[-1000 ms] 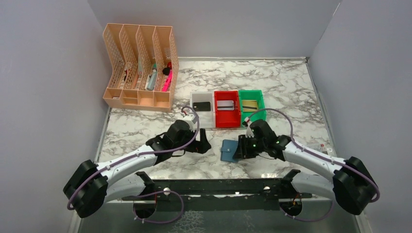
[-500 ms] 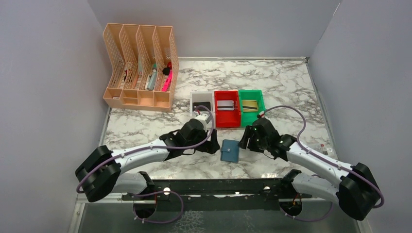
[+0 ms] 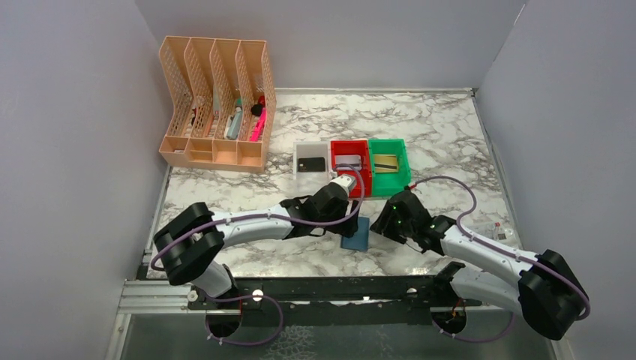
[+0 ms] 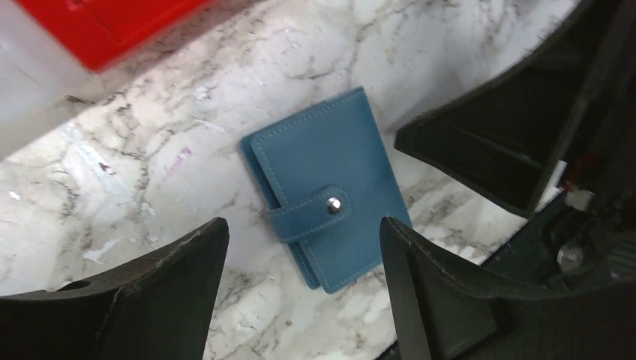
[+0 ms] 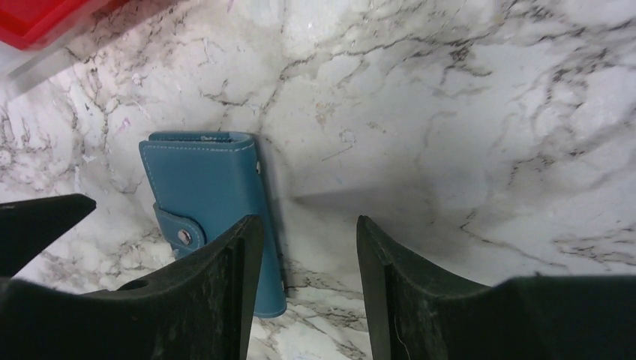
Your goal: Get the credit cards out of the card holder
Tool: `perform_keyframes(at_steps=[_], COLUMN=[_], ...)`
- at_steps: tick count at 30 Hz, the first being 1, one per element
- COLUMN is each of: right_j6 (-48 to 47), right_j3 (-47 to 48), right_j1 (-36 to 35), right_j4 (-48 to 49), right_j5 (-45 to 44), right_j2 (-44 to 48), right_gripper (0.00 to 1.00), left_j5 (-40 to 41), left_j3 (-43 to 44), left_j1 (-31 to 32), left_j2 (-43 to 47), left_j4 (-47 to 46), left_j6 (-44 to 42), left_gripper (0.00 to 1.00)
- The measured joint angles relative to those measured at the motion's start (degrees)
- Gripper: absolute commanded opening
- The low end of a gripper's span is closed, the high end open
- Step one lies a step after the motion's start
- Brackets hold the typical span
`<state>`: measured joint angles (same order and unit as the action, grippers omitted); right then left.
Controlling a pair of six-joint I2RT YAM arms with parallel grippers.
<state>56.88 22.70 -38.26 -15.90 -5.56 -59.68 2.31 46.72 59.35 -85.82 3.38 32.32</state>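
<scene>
Small blue bifold card holder (image 4: 330, 199), snap strap fastened, lies flat on marble bench (image 3: 450, 127), arm-side of red plastic bin (image 3: 334, 161), long axis toward it. Left gripper (image 4: 301, 232) hangs over it, jaws apart; nearer. Right gripper (image 5: 307, 225) alongside it, jaws apart, empty.

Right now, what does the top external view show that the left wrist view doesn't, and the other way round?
Only the top external view shows the peach file rack, the white bin with a black card, the green bin with a gold card, and both arms. Only the left wrist view shows the card holder with its strap snapped shut by a metal stud, seen between the open fingers of the left tool. Both show the blue card holder lying closed on the marble table, near the red bin.
</scene>
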Motion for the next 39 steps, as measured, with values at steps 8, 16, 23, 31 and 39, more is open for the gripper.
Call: perform_keyframes(at_steps=[8,16,23,31,39], right_j6=[-7.21,-17.53,-24.24,-28.55,-32.39], right_j3=[8.37,18.88,23.91,25.42,26.14], right_j1=[3.48,17.59,25.86,26.75,27.12], right_j4=[-2.49,-2.05,-1.07,1.18,3.04], right_j5=[-6.8,-6.34,-2.21,9.01,20.02], right_j2=[-2.8,-8.37,-14.67,-21.97,-23.02], right_gripper=[0.63,0.82,0.95,0.95,0.95], left_j5=[9.25,12.04,12.13,9.42,5.79], left_j3=[7.74,10.62,10.62,10.34,7.48], left_j1=[-0.52,-4.26,-4.81,-4.85,-4.85], left_j2=[-7.02,-10.86,-11.15,-11.13,-8.96], left_j4=[5.2,6.62,7.48,7.02,5.92], left_j6=[-3.13,-5.64,-5.79,-5.7,-5.51], left_gripper=[0.82,0.82,0.82,0.83,0.83])
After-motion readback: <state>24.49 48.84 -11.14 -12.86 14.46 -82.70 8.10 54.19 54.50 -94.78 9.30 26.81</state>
